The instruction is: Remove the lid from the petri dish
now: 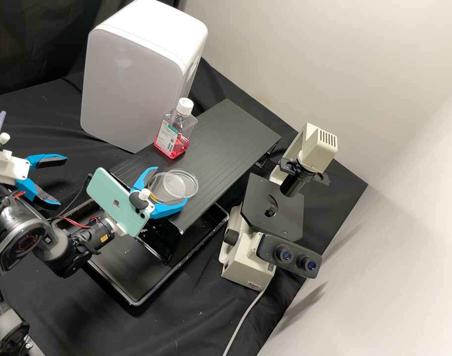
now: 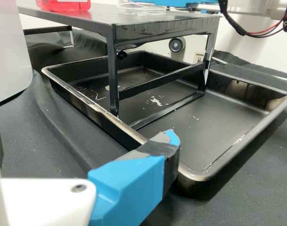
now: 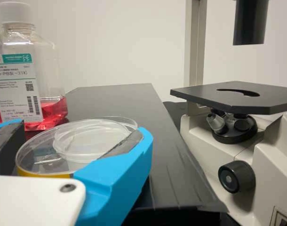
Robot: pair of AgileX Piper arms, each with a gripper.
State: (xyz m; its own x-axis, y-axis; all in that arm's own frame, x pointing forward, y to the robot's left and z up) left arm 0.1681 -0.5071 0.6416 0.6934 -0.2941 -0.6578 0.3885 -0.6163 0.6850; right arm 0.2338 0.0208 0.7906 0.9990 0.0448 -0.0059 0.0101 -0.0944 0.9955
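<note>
R gripper clamps petri dish on shelf; L gripper wide.

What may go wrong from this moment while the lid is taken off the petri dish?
The right gripper clasps the petri dish with its yellow edge strip, so lifting may raise the base too, not only the lid, which seems shifted.
The dish sits near the black shelf's end, above the tray; a nudge might push it off.
</note>
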